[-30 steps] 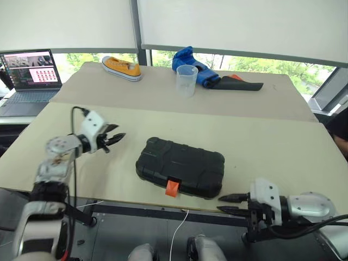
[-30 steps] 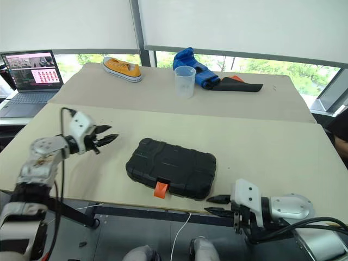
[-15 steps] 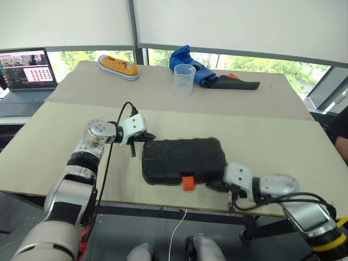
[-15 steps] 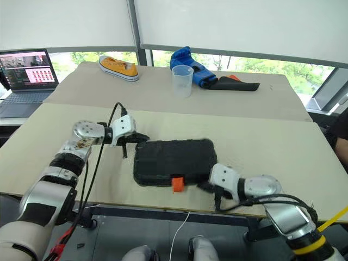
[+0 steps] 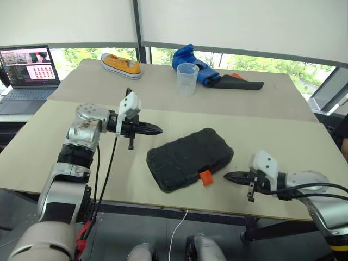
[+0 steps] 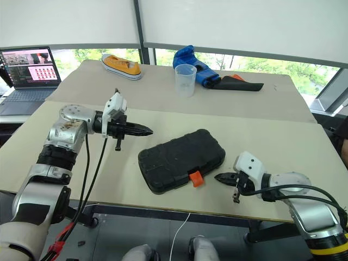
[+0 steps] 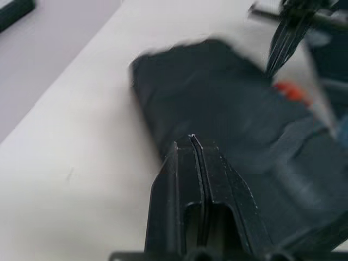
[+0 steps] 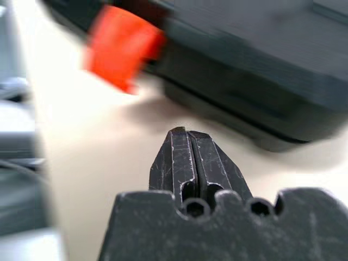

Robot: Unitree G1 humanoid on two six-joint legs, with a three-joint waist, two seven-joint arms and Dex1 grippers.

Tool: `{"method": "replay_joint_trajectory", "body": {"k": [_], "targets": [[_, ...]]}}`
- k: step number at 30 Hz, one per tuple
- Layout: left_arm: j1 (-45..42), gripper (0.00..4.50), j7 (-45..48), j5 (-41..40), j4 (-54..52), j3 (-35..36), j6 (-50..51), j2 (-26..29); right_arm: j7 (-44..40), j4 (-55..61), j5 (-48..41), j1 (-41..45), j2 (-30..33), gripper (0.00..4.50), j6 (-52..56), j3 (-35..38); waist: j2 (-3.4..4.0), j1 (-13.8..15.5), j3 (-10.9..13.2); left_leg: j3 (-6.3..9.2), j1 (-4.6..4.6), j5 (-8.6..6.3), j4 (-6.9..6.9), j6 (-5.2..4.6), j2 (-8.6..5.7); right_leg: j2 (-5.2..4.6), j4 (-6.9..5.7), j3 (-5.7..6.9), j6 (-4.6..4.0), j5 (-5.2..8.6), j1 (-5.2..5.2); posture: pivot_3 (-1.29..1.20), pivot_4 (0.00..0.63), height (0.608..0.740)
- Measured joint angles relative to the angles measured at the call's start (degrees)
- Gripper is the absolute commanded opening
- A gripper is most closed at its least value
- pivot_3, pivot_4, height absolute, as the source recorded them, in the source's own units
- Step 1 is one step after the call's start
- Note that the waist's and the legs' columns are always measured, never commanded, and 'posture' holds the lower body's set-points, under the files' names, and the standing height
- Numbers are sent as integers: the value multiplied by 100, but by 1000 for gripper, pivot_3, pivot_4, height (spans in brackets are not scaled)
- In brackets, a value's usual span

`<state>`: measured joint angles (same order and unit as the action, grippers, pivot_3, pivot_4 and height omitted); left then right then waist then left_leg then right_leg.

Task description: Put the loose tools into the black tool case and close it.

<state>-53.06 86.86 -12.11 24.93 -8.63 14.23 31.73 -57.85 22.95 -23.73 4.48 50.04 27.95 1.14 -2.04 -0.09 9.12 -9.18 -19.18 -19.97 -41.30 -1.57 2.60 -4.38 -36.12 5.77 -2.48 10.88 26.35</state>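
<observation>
Now the case (image 5: pixel 190 158), shut with its latch (image 5: pixel 205 177) toward me, has swung askew mid-table between my left gripper (image 5: pixel 154 130) at its far left corner and my right gripper (image 5: pixel 229 176) near the latch, both pinched shut, empty.

On the far table (image 5: pixel 163 92) sit a yellow shoe (image 5: pixel 120 64), a clear plastic cup (image 5: pixel 186 79), a blue glove (image 5: pixel 191 65) and a black pouch (image 5: pixel 239 84). An open laptop (image 5: pixel 26 70) stands far left.
</observation>
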Motion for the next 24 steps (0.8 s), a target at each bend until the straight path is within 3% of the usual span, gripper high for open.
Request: {"method": "replay_joint_trajectory", "body": {"k": [3,8,13,24], "targets": [[537,46,-38,513,-403,-655,-581,-30,138,268,-79,184,-243,0,263,-173,0,-56,0,0,-5,0,4,1,1,4,-7,-25,6,4,-8,0,150,724],[523,46,-567,1017,-483,-958,-1255,-155,415,179,149,759,-644,0,442,-832,16,-25,-13,16,-5,-3,-37,-5,9,2,-17,-31,0,-9,-27,0,150,724],[576,46,-673,1027,-540,-1017,-1409,-211,682,-569,894,909,-798,0,320,-1427,14,-6,-23,14,2,-13,-43,-25,7,5,-16,-29,3,-11,-14,0,150,724],[615,46,-815,1013,-615,-1075,-1388,-332,1137,-900,1091,831,-1446,0,162,-1315,11,-77,-28,-6,-1,-12,-42,-23,12,13,-22,-34,4,-10,-13,0,150,724]]}}
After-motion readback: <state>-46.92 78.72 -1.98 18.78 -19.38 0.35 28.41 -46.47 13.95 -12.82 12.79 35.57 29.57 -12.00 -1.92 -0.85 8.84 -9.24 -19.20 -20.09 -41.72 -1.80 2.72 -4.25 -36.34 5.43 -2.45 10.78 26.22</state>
